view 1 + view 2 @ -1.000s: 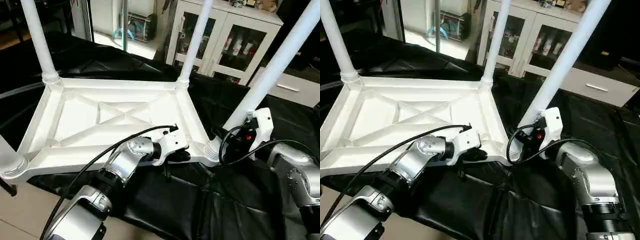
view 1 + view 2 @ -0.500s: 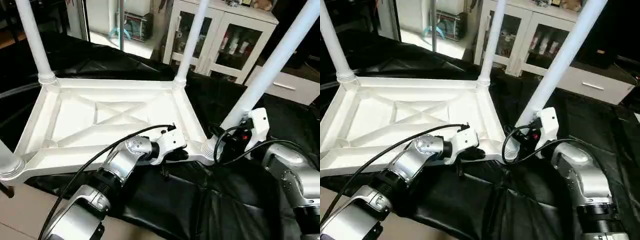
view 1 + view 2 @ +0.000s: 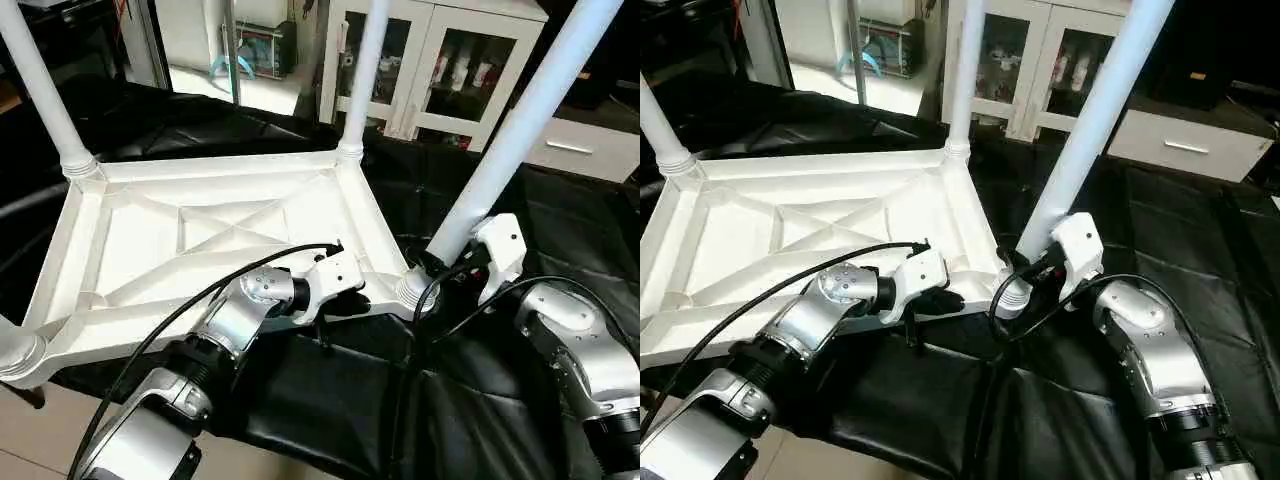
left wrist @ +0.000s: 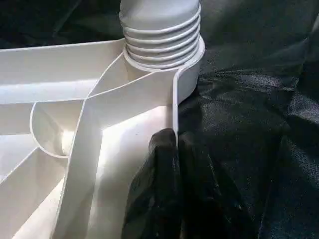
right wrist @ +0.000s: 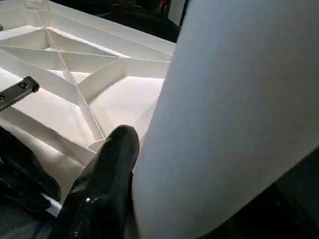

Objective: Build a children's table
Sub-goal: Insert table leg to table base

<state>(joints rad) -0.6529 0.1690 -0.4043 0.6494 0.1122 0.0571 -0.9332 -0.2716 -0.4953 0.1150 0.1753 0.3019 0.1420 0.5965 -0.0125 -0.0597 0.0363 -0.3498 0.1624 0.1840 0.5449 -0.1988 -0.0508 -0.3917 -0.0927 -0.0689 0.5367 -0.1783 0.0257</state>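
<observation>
At the near right corner of the upturned tabletop (image 3: 210,235), the right gripper (image 3: 450,262) has its jaws around the leg (image 3: 520,120) standing in its socket, while the left gripper (image 4: 172,149) pinches the near rim shut. Judged step: seating the last leg; next, firm downward twisting. Black sheeting (image 3: 330,400) covers the surface; white glass-door cabinets (image 3: 440,70) stand beyond.

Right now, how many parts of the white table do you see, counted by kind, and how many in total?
tabletop: 1
legs: 4
Total: 5
</observation>
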